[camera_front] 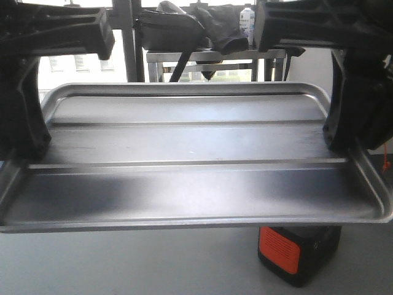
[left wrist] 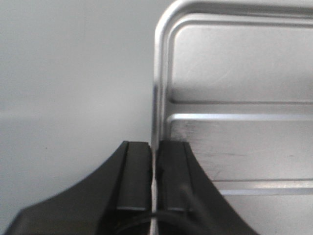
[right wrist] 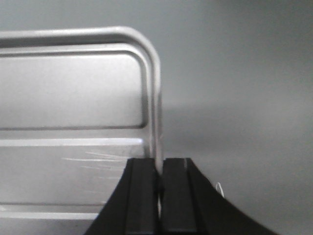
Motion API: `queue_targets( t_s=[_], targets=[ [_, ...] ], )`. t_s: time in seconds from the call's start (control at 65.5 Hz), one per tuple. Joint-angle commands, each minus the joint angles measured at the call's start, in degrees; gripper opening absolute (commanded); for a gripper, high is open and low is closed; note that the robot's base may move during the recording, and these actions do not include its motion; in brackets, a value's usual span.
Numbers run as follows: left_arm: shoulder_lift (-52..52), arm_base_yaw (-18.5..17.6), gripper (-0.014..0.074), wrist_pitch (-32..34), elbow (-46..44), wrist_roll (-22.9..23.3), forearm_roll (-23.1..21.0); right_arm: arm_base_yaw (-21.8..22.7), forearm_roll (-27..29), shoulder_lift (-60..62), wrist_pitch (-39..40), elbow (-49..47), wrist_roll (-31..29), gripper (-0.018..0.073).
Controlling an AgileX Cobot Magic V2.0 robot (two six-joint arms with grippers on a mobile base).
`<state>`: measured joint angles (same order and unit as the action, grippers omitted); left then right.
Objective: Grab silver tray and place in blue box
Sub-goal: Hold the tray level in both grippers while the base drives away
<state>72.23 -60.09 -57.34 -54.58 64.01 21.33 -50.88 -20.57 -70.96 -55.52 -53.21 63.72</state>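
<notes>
The silver tray (camera_front: 190, 160) fills the front view, held up off the grey floor, with two long raised ribs across its recessed centre. My left gripper (camera_front: 27, 147) is shut on the tray's left rim; the left wrist view shows its black pads (left wrist: 139, 176) pinching the rim (left wrist: 156, 98). My right gripper (camera_front: 344, 138) is shut on the right rim; the right wrist view shows its pads (right wrist: 144, 191) clamped on the rim (right wrist: 155, 98). The blue box is out of view.
A black and orange box (camera_front: 295, 249) lies on the grey floor under the tray's front right corner. Behind the tray stands a metal table (camera_front: 215, 58) with dark bags (camera_front: 184, 27) and a white bottle (camera_front: 247, 21).
</notes>
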Motion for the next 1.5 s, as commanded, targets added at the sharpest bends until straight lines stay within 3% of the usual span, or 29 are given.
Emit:
queue_targets(
  t_s=[0.0,1.482],
  targets=[
    [-1.5,0.1,-0.0006,0.8,-1.4,0.3,1.8,0.1,-2.7,1.6,1.2,-1.3,0.0,0.0055],
    [-1.5,0.1,-0.0006,0.8,-1.4,0.3,1.8,0.1,-2.7,1.6,1.2,-1.3,0.0,0.0055]
  ],
)
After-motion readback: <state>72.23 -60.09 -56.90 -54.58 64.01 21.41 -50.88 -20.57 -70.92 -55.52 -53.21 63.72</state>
